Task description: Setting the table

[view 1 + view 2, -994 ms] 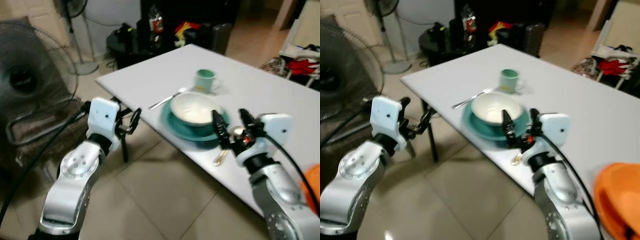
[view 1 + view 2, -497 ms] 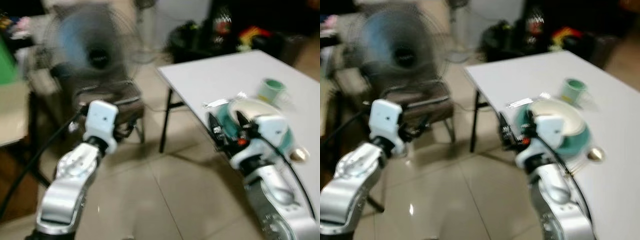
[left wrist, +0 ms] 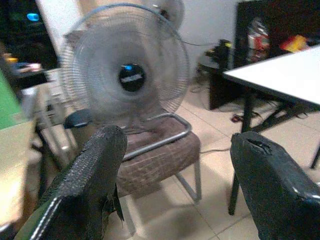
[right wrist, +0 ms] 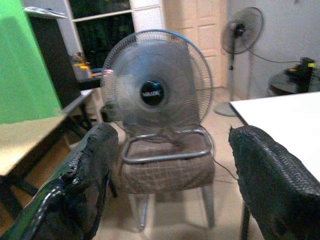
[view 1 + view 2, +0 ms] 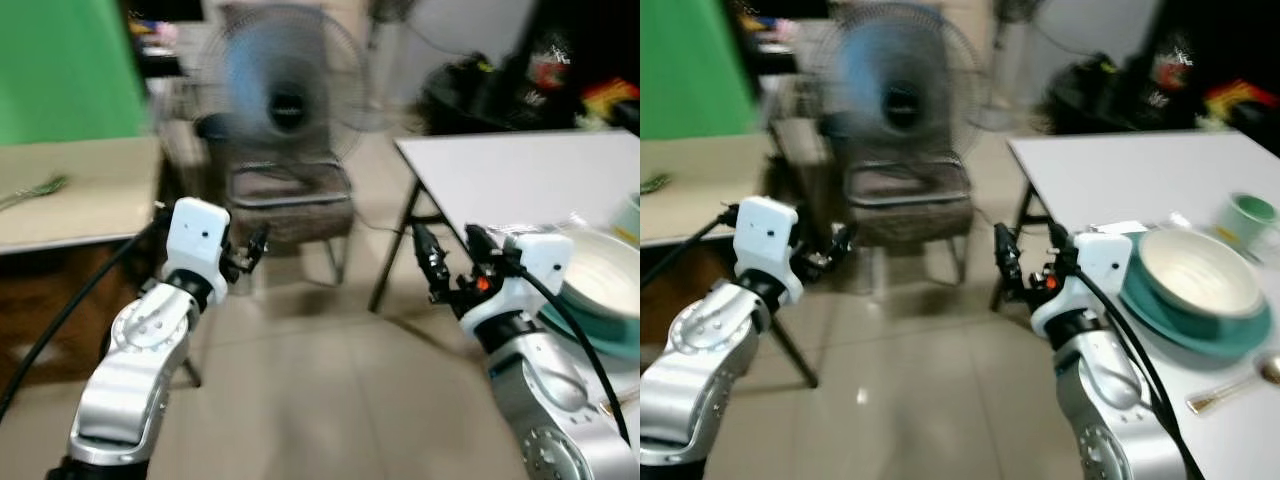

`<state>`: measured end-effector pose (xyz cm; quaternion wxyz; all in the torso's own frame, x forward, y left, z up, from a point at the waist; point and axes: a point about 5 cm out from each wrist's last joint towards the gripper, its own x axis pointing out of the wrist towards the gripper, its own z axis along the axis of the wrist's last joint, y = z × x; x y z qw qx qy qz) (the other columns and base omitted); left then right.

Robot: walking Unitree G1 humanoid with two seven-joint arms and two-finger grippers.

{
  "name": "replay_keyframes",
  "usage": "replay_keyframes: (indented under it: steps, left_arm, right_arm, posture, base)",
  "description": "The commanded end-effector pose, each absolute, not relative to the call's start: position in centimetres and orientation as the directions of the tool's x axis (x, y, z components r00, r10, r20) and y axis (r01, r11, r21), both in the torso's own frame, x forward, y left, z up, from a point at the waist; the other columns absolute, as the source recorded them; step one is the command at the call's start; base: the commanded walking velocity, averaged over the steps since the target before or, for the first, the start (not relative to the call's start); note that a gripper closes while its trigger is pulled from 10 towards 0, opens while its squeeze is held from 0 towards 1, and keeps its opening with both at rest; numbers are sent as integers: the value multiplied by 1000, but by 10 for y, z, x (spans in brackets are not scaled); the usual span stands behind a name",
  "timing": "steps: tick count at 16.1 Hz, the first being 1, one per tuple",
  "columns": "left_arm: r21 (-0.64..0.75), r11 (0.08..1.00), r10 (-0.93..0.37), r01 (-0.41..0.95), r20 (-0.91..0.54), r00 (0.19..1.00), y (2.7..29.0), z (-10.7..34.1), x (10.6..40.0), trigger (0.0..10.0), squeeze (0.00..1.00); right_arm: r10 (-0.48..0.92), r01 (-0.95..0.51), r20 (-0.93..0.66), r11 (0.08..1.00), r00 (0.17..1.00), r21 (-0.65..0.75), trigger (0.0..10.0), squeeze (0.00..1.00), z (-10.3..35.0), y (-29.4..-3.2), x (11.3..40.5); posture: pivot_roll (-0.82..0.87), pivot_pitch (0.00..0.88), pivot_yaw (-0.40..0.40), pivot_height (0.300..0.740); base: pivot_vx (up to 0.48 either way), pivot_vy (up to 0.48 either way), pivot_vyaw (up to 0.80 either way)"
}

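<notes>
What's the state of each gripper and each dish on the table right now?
left gripper: open, empty
right gripper: open, empty
bowl: upright, empty, sitting on the plate
plate: flat on the table
cup: upright
spoon: lying flat beside the plate

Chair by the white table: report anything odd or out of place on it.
A large fan stands on the seat of the chair, where a person would sit. That looks out of place beside the white table, which is laid with a bowl on a teal plate. Nothing looks spilled or broken.
</notes>
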<state>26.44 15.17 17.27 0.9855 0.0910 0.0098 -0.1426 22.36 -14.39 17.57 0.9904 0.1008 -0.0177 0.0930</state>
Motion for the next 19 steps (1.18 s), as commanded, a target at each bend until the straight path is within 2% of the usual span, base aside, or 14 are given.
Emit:
replay_keyframes:
  steps: [1,9,10,16,19]
  left_arm:
    - [181,940,-285,288,-42,958,152,174,264,10000,0]
    - [182,941,-284,287,-40,958,152,175,264,10000,0]
    - [197,938,-283,287,-46,958,158,178,265,10000,0]
    - [208,936,-279,284,-54,959,162,179,266,10000,0]
    - [204,935,-284,289,-57,957,160,178,267,10000,0]
  right_arm:
    - [172,-180,54,964,984,198,10000,0,176,-146,224]
    - [174,-181,52,958,983,221,10000,0,175,-146,223]
    - [148,-138,-12,948,989,285,10000,0,159,-147,223]
    - [87,-65,-98,975,991,212,10000,0,143,-151,224]
    - [77,-57,-106,982,991,178,10000,0,142,-153,226]
  posture:
    - [-125,0,-16,740]
    - [-125,0,-16,740]
    - [-101,0,-10,740]
    - [-103,0,-9,740]
    - [-103,0,-9,740]
  base:
    - [0,0,800]
    - [0,0,800]
    - [0,454,0]
    - [0,444,0]
    - [0,0,0]
